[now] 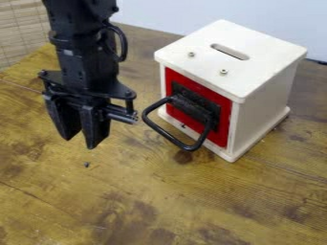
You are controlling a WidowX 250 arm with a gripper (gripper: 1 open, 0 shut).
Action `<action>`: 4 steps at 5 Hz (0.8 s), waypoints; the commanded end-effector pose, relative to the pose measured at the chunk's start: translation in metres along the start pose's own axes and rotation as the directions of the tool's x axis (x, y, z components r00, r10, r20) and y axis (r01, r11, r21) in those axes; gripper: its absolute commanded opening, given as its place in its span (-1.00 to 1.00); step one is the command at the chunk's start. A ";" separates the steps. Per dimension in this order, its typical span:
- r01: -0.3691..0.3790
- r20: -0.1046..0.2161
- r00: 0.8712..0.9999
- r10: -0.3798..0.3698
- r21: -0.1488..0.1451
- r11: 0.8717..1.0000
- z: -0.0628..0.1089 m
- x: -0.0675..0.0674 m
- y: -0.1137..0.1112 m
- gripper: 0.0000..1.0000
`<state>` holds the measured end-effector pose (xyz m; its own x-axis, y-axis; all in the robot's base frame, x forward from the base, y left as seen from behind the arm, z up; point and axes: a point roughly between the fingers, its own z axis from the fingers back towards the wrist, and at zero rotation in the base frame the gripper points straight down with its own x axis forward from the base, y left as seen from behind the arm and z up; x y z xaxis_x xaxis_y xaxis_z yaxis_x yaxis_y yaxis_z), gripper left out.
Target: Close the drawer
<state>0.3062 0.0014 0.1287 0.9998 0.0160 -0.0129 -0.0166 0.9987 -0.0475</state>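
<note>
The drawer (220, 107) has a red front panel with a dark recessed centre and sits flush in the small white box (269, 91). Its large black loop handle (170, 127) sticks out to the left over the wooden table. My black gripper (78, 141) hangs fingers down to the left of the handle, apart from it by a small gap. Its two fingers (92, 129) stand close together and hold nothing.
The white box has a slotted top (231, 51) and stands at the right of the wooden table (153, 201). A woven mat or blind (19, 29) lies at the far left corner. My arm (79, 38) rises above the gripper.
</note>
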 end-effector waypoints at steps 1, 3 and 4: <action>0.013 0.033 0.999 -0.013 0.000 1.000 0.008 0.002 -0.004 1.00; 0.006 0.012 1.000 -0.006 -0.006 1.000 0.000 0.003 -0.004 1.00; 0.003 0.002 1.000 -0.003 -0.008 1.000 -0.004 0.004 -0.004 1.00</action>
<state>0.3079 0.0001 0.1143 0.9986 0.0222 -0.0482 -0.0249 0.9981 -0.0563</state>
